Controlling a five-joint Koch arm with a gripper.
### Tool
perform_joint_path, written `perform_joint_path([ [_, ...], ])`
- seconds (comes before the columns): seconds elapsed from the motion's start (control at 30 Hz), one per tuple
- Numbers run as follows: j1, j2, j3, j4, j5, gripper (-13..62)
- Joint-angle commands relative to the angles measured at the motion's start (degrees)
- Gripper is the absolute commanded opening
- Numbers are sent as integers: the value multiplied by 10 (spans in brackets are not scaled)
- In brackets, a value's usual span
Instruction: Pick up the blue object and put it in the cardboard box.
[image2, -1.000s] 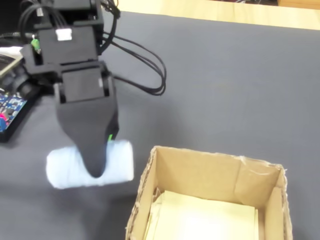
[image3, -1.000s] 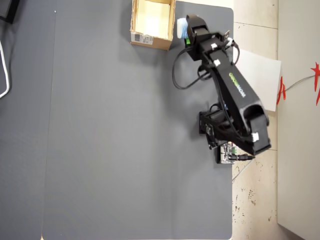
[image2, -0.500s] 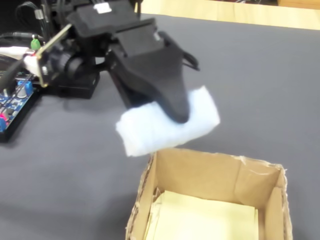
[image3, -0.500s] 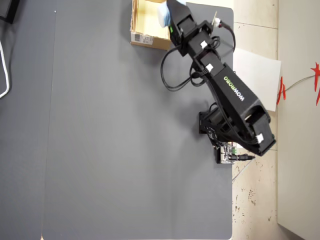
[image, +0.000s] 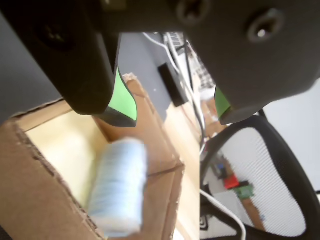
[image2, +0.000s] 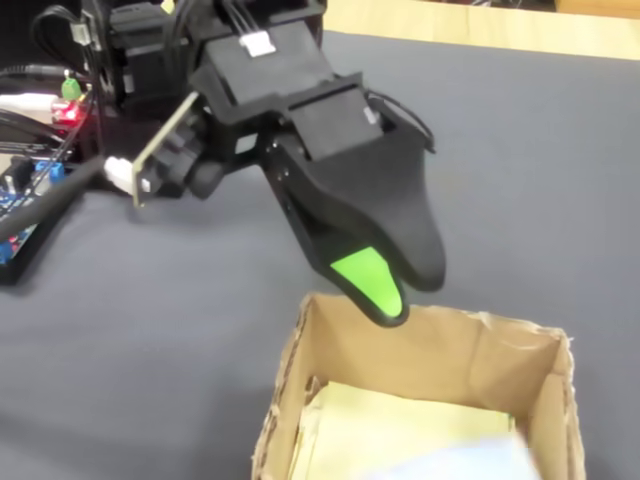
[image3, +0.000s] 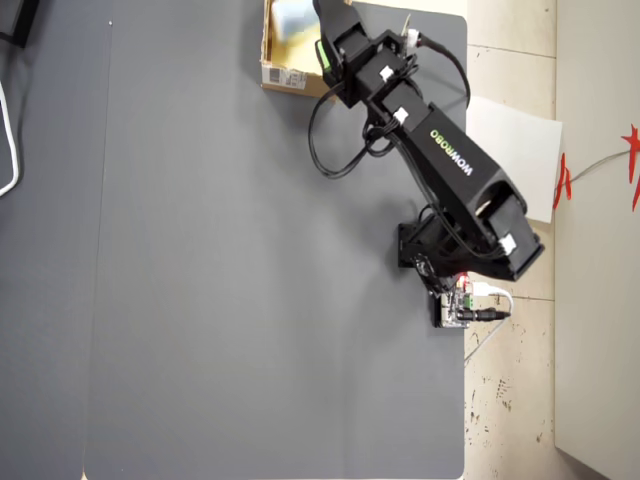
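The pale blue object (image: 117, 187) lies inside the cardboard box (image: 30, 145), free of the gripper and blurred in the wrist view. In the fixed view only its top shows, a pale patch (image2: 455, 465) at the bottom edge, inside the box (image2: 430, 350). My gripper (image2: 405, 290) hangs just above the box's far rim, open, with nothing between its green pads (image: 121, 100). In the wrist view the gripper (image: 175, 117) shows a wide gap. From overhead the blue object (image3: 292, 15) sits in the box (image3: 295, 78) at the mat's top edge, beside the gripper (image3: 322, 35).
A circuit board (image2: 20, 195) with wires lies at the left of the fixed view. Black cables (image3: 325, 150) loop off the arm. The arm's base (image3: 440, 255) stands near the mat's right edge, by a white sheet (image3: 515, 150). An office chair (image: 260, 165) stands beyond the table.
The gripper lifted the blue object from the mat beside the box, carried it over the box and opened. The object has dropped into the box.
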Motion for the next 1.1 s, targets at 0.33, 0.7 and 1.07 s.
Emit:
perform_joint_path([
  [0.33,-123,110,25,-29,49,317],
  [0.7,-329,278,242,-86,69,325],
  [1.07,-465,373,402,-86,70,338],
])
